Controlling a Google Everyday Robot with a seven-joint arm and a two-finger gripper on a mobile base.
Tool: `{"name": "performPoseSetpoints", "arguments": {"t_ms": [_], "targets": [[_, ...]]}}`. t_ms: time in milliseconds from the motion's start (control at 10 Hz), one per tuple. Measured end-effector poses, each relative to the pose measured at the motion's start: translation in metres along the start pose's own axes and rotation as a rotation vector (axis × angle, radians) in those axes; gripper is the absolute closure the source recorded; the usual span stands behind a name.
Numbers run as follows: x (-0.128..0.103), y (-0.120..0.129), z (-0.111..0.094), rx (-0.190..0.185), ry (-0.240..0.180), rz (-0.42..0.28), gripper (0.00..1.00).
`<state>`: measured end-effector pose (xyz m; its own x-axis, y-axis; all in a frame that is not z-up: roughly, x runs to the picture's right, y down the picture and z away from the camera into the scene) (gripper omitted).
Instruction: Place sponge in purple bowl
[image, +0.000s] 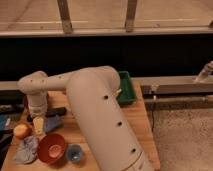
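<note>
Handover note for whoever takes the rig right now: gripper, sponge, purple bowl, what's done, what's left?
Gripper: low over the left of the table, next to the bluish-purple bowl.
Sponge: the pale yellow piece at the gripper's tip, not yet held; not in the bowl.
Done: nothing picked up yet.
Left: grasp the sponge, shift it right over the bowl, lower, let go.
Avoid the red bowl in front.
</note>
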<state>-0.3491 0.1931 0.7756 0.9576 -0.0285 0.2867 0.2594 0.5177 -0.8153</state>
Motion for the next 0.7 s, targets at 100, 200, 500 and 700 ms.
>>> {"name": "performPoseSetpoints", "arguments": {"t_ms": [100, 200, 500, 700], "targets": [[0.0006, -0.0005, 0.0026, -0.016, 0.005, -0.001, 0.2], [-0.0005, -0.0003, 0.0037, -0.026, 0.007, -0.003, 0.2], [0.0028, 0.001, 0.0077, -0.046, 0.011, 0.006, 0.2], [0.0065, 0.0023, 0.0095, -0.056, 0.014, 0.021, 0.2]]}}
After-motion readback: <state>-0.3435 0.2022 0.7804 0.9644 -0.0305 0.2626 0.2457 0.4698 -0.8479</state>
